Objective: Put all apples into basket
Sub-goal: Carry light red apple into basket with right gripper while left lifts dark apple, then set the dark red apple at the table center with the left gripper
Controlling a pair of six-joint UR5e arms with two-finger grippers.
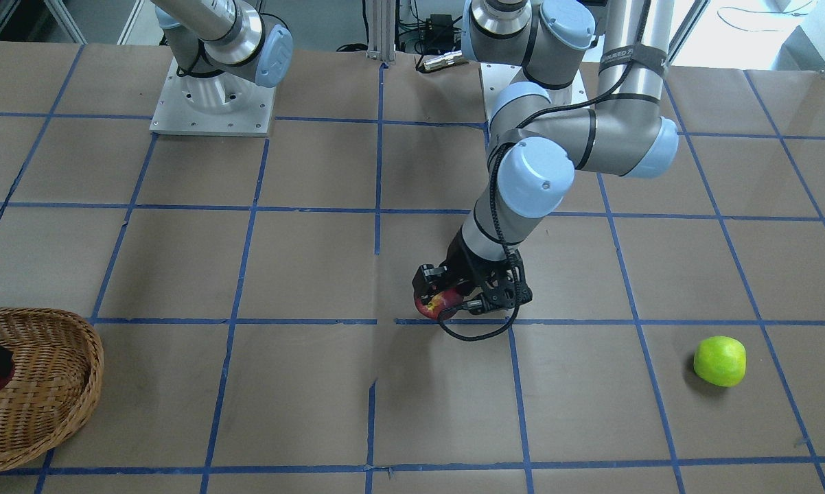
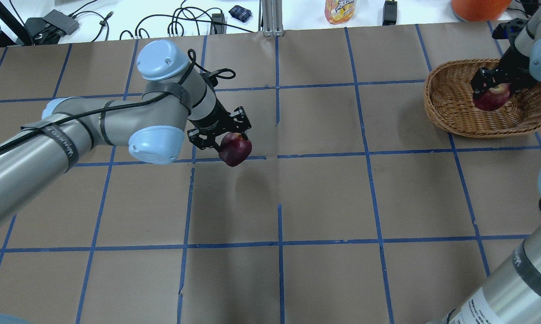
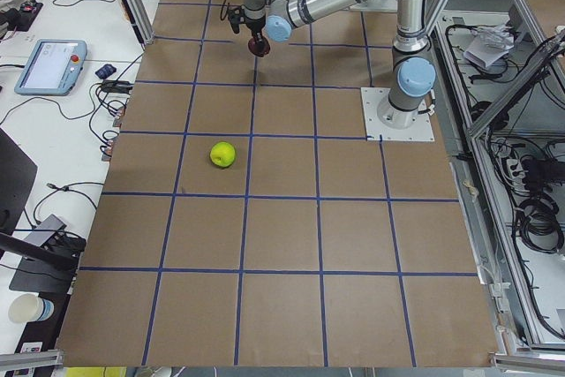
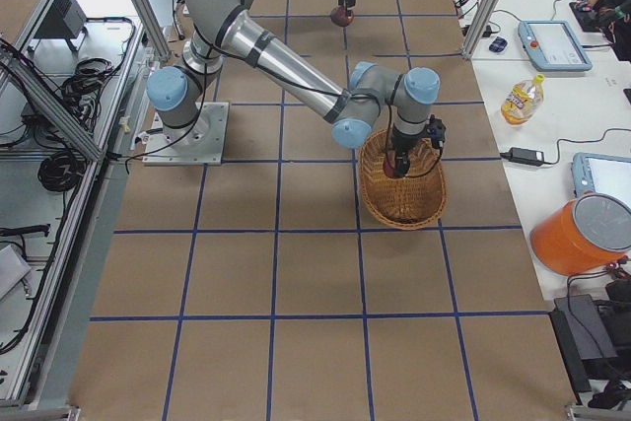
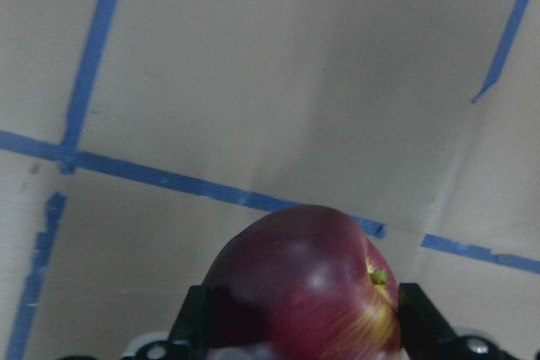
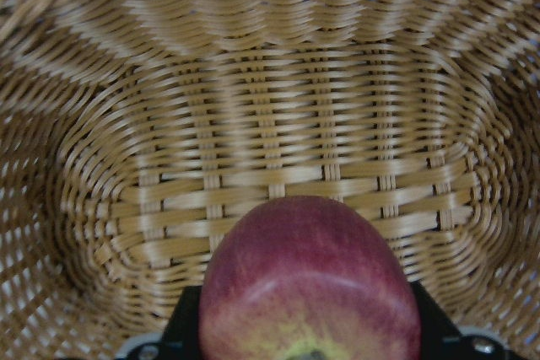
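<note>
Pinches the maroon apple (image 2: 235,151) in the left gripper (image 2: 231,143), lifted above the desk (image 2: 324,198) near its middle. Pinches the red apple (image 2: 492,98) in the right gripper (image 2: 494,88), at the basket (image 2: 450,122); contact with the wicker floor not possible to tell. Shows the green apple (image 1: 720,361) lying on the desk, well apart from both.
</note>
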